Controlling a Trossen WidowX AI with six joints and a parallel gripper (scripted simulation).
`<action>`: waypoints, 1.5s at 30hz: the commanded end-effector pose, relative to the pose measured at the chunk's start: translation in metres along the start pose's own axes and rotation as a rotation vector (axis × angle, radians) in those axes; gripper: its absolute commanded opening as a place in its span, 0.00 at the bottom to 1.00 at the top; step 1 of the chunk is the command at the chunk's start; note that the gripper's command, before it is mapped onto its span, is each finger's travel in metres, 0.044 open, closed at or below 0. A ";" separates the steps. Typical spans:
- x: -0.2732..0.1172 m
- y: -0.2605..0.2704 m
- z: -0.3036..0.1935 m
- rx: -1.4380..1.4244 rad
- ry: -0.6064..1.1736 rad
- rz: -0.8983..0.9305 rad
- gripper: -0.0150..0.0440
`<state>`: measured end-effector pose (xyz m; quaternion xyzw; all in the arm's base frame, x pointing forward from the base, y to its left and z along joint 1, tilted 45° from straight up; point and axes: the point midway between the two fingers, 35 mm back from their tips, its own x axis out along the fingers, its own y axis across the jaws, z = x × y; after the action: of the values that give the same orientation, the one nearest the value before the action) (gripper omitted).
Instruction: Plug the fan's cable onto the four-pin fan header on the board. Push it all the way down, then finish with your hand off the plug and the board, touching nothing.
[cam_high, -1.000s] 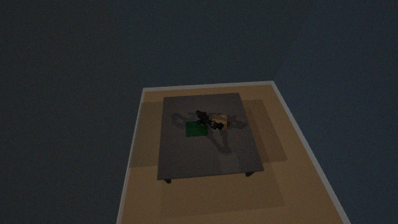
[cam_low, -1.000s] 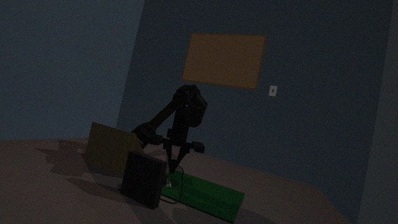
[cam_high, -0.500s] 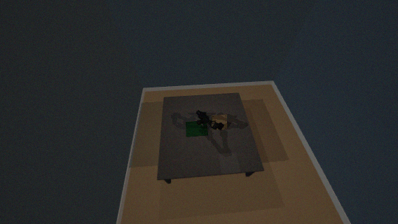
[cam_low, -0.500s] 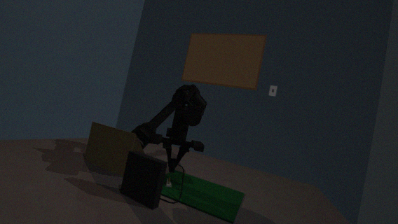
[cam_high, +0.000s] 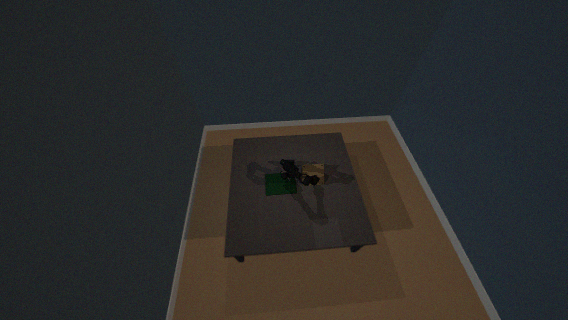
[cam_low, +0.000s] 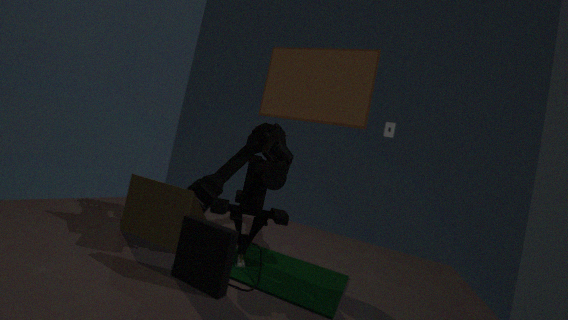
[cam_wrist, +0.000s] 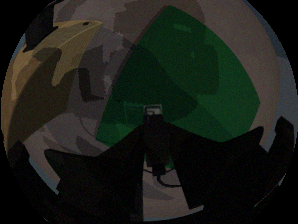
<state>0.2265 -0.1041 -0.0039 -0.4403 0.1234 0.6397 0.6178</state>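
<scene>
From the top, a dark grey rectangular surface (cam_high: 280, 225) stands on a tan floor (cam_high: 300, 285) with a pale border. The flat green rectangular board (cam_high: 273, 186) lies left of the surface's middle, nearer its left edge than its right. A tan box (cam_high: 319, 172) sits to the right of it, toward the right edge. The black jointed arm (cam_high: 289, 167) reaches over both, well apart from all four corners of the surface.

From the exterior, the black end effector (cam_low: 242, 251) points down at the near-left part of the green board (cam_low: 300, 280), its fingers close together. Right under the tips is the small pale four-pin header (cam_low: 242, 262). A thin black cable (cam_low: 260, 267) loops beside it, near a dark upright square block (cam_low: 205, 257); the tan box (cam_low: 155, 212) stands behind that block.

From the wrist, the end effector (cam_wrist: 153, 128) is clamped on the small black plug (cam_wrist: 156, 132), with the black cable (cam_wrist: 170, 185) trailing below. The plug is just beside the pale header (cam_wrist: 153, 109) in this view; whether it is seated, I cannot tell. No lettering or brand can be read in any view.
</scene>
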 end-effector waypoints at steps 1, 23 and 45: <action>0.002 -0.001 0.000 0.005 0.000 -0.006 0.25; 0.003 -0.003 -0.001 0.009 0.000 -0.006 0.25; 0.008 -0.003 0.000 0.010 0.000 -0.006 0.25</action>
<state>0.2298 -0.0993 -0.0086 -0.4392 0.1254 0.6385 0.6195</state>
